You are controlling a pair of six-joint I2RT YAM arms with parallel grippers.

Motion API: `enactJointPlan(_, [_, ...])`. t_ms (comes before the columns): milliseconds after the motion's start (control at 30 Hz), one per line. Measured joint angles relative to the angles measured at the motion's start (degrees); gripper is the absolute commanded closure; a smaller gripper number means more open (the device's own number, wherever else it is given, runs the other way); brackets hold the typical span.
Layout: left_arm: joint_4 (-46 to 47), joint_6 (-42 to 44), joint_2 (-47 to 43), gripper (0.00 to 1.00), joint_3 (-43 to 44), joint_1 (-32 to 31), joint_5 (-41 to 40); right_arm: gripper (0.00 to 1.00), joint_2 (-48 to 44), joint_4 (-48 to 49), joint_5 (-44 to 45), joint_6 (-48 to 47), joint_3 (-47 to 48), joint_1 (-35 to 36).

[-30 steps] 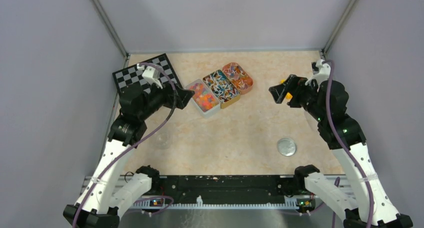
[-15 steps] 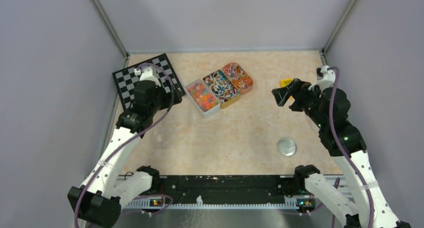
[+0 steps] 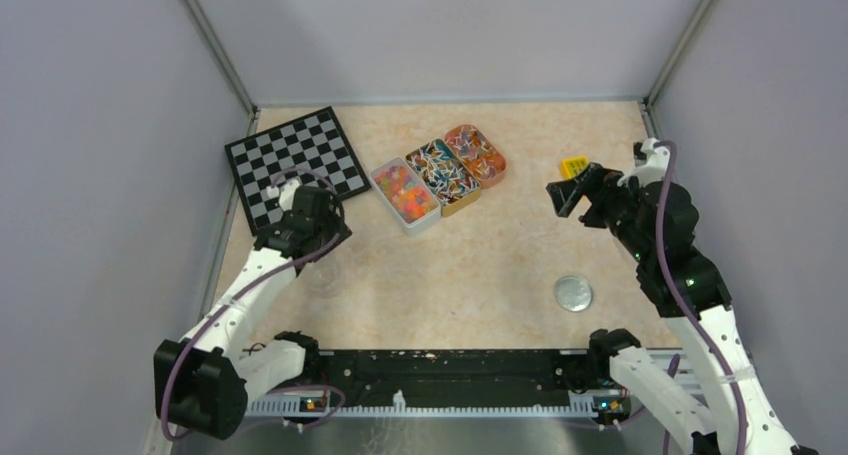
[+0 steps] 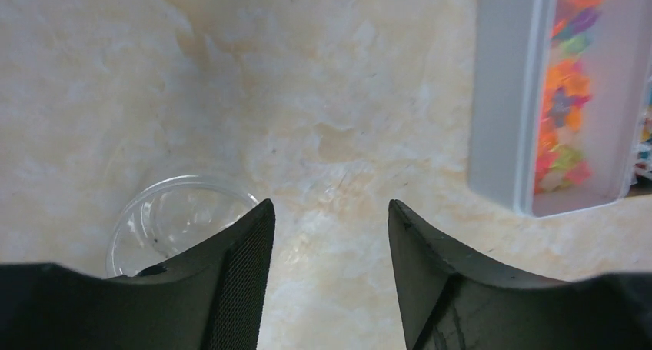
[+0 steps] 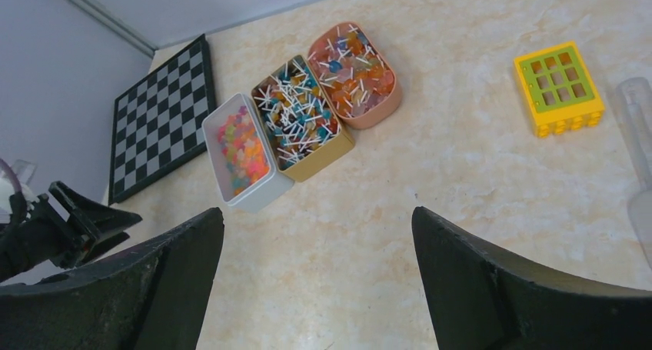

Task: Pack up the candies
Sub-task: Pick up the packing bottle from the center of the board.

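Looks like the very start of packing, with no sweet picked up yet. Candies [image 3: 405, 195] all lying in three little trays, side by side near the top middle of the overhead view. Tiny bright ones in the white tray [image 4: 500, 104], stick-like wrapped ones in the gold tray [image 5: 338, 151], more in the pink tray [image 5: 380, 115].

Left gripper [image 4: 329, 205] partly open, nothing between its fingers, low over the bare table [image 3: 480, 255]. Clear cup [image 4: 173, 219] just beside its left finger, at the lower left of the wrist view. White tray off at the upper right there, apart from the fingers.

Right gripper [image 5: 317, 211] open wide, holding nothing, up high at the right of the overhead view and looking down on the trays.

Next, most likely: take the clear cup and bring it to the sweets. Calls for a soft squeeze, since the cup looks thin and easy to tip or squash. Tricky after that too, with sweets so much smaller than a finger.

Smooth tan table with a stone-like pattern. Plain grey walls on three sides. Chessboard [image 3: 296, 163] at the upper left, yellow block [image 5: 559, 87] with green squares at the upper right, round silver lid [image 3: 573, 293] at the lower right. Something clear at the right edge of the right wrist view; hard to tell what.
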Motion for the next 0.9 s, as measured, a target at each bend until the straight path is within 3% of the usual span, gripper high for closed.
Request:
enactJointPlan(500, [-6.3, -8.0, 14.5, 0.45, -1.9, 0.0, 2.5, 0.1, -2.8, -1.0, 0.6, -2.8, -0.1, 0.0])
enactJointPlan(700, [-4.1, -6.3, 10.7, 0.42, -1.8, 0.0, 4.3, 0.1, -2.8, -1.0, 0.6, -3.3, -0.1, 0.0])
enactJointPlan(900, [-8.8, -8.1, 4.2, 0.4, 2.6, -0.1, -2.7, 0.1, -2.8, -1.0, 0.6, -3.4, -0.1, 0.0])
